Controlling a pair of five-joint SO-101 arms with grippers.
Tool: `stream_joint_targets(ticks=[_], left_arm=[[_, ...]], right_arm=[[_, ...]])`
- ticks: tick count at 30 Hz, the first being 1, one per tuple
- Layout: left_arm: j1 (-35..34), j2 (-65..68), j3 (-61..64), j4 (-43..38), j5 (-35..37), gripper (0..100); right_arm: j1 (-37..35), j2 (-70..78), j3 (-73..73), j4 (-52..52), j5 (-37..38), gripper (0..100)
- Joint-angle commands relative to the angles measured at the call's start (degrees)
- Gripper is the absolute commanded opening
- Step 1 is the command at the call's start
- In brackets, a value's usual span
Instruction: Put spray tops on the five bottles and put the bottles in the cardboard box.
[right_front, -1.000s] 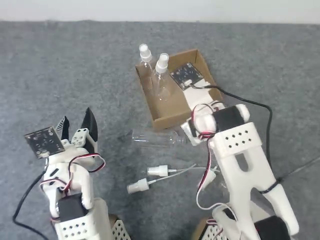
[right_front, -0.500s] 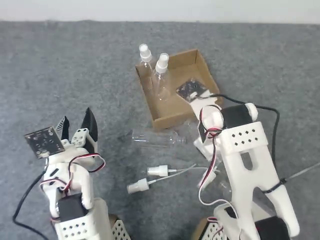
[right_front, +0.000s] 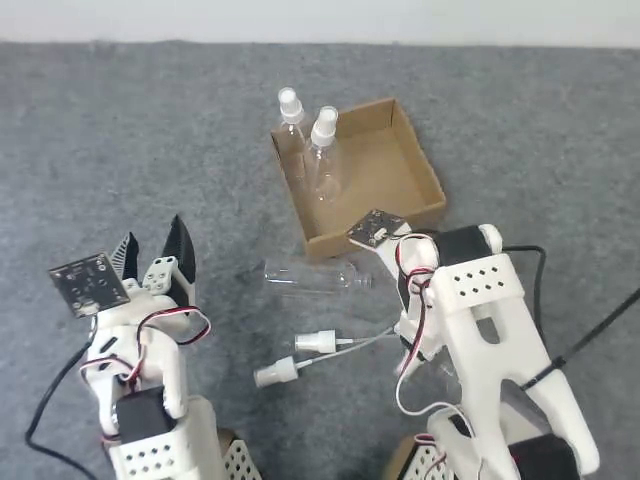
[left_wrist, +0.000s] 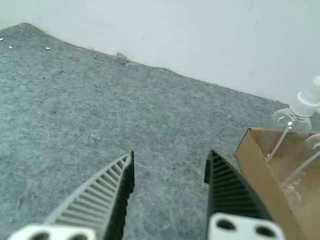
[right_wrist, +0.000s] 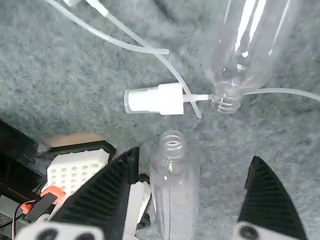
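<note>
High view: two capped bottles (right_front: 323, 155) stand in cardboard box (right_front: 335, 241), done by my read. Uncapped bottle (right_front: 310, 275) lies on mat (right_front: 120, 130) near box, two loose spray tops (right_front: 320, 342) just beside. My right gripper (right_wrist: 195, 155), fingers spread wide, straddles another uncapped bottle (right_wrist: 172, 185), not clamped. Left gripper (left_wrist: 170, 155) gapes empty over mat, well apart. Capping and boxing of the rest left to do.
</note>
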Motion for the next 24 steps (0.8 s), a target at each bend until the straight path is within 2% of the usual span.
stream_joint_targets(ticks=[1, 13, 24], left_arm=[[-0.53, -0.97, -0.48, -1.93, -0.35, 22], [-0.53, -0.97, -0.48, -1.93, -0.35, 22], [-0.53, -0.97, -0.48, -1.93, -0.35, 22]], right_arm=[[1.01, -2.24, -0.26, 0.75, 2.55, 28.9], [6.99, -2.24, 6.59, -0.13, 16.26, 28.8], [9.36, -2.24, 16.26, -9.36, 16.79, 28.8]])
